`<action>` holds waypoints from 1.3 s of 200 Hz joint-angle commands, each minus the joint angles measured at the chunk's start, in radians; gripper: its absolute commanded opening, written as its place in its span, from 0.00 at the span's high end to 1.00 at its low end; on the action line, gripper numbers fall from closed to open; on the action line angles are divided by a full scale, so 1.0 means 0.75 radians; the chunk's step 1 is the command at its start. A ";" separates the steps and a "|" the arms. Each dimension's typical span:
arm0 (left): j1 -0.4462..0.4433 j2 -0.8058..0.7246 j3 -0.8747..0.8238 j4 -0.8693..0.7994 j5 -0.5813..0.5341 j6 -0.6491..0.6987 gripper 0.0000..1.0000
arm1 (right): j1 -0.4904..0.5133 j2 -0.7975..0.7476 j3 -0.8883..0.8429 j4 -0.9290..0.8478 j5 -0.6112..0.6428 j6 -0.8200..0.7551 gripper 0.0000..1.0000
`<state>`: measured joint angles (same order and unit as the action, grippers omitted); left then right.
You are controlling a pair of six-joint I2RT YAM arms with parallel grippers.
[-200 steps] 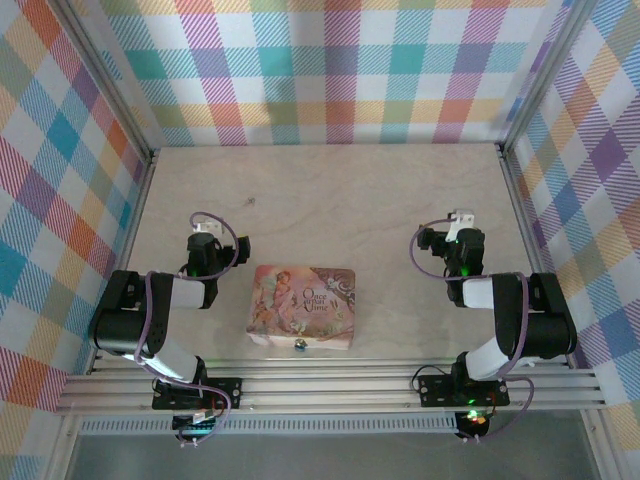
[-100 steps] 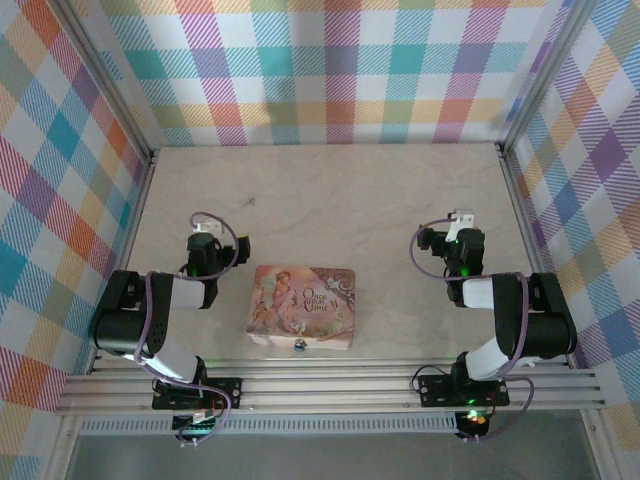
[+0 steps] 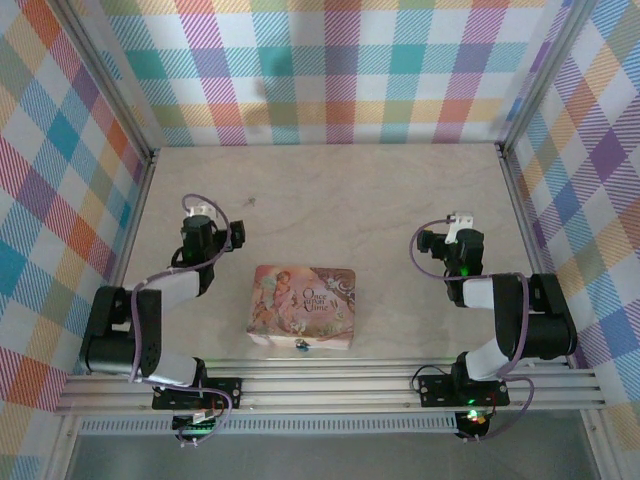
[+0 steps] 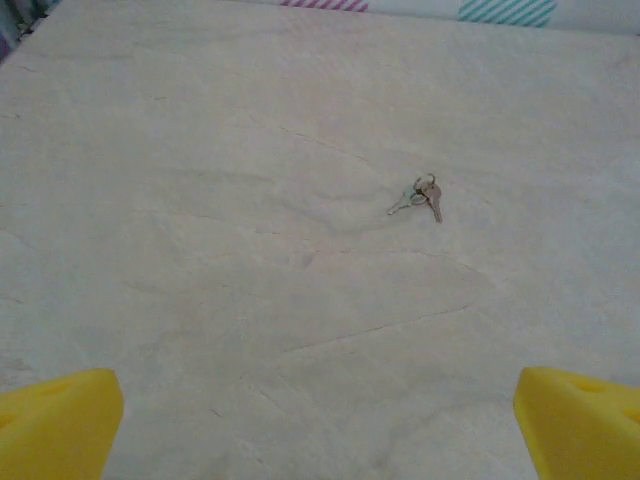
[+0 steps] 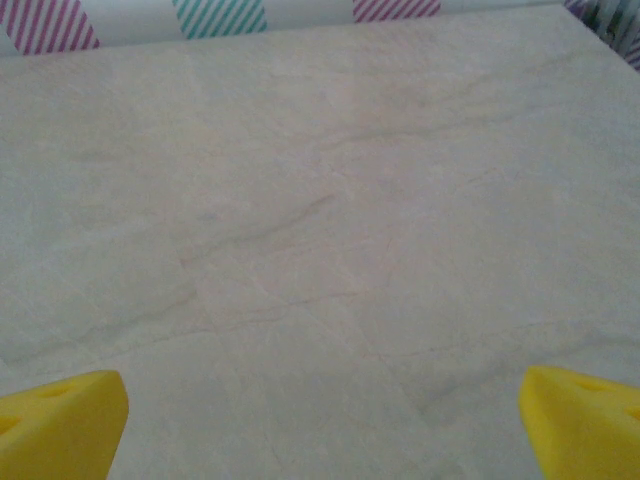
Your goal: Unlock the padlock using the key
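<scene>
**A:** From above, where do the task's things lie?

**B:** The padlock [image 3: 300,345] is a small blue speck right against the near face of the pink fairy-picture box [image 3: 302,300], at its middle. The key [image 3: 248,203] is a faint grey mark on the table [image 3: 350,190], well apart from the box, beyond it and to the left.

**A:** And the arms?

**B:** The left gripper [image 3: 197,213] hovers near the key, to its left. The right gripper [image 3: 460,218] hangs over bare table right of the box. From up here I cannot tell how far either is open.

**A:** Left wrist camera?

**B:** It resolves that grey mark: the key [image 4: 432,198] is one of two small ones on a ring [image 4: 418,192], lying flat ahead and right of centre. Yellow fingertips [image 4: 55,420] sit in both bottom corners, so the left gripper [image 4: 318,425] is spread wide and holds nothing.

**A:** Right wrist camera?

**B:** Bare table with a striped wall [image 5: 215,15] at the far edge. The right gripper [image 5: 322,425] is also spread wide and empty.
</scene>
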<state>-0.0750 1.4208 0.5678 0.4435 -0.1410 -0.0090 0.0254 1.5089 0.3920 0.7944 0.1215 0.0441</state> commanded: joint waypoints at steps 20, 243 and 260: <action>0.020 -0.162 0.203 -0.705 -0.101 -0.172 0.00 | -0.007 -0.183 0.166 -0.422 -0.038 0.012 0.00; -0.302 -0.637 0.116 -1.591 0.810 -0.785 0.23 | 0.639 -0.562 0.472 -1.791 -0.844 0.603 0.25; -0.307 -0.657 0.070 -1.562 0.809 -0.802 0.24 | 0.709 -0.516 0.473 -1.823 -0.859 0.568 0.26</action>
<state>-0.2932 0.9581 0.6605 -0.7700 0.4557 -0.5667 0.4957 1.0969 0.7597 -0.5587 -0.4698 0.5125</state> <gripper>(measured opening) 0.767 0.748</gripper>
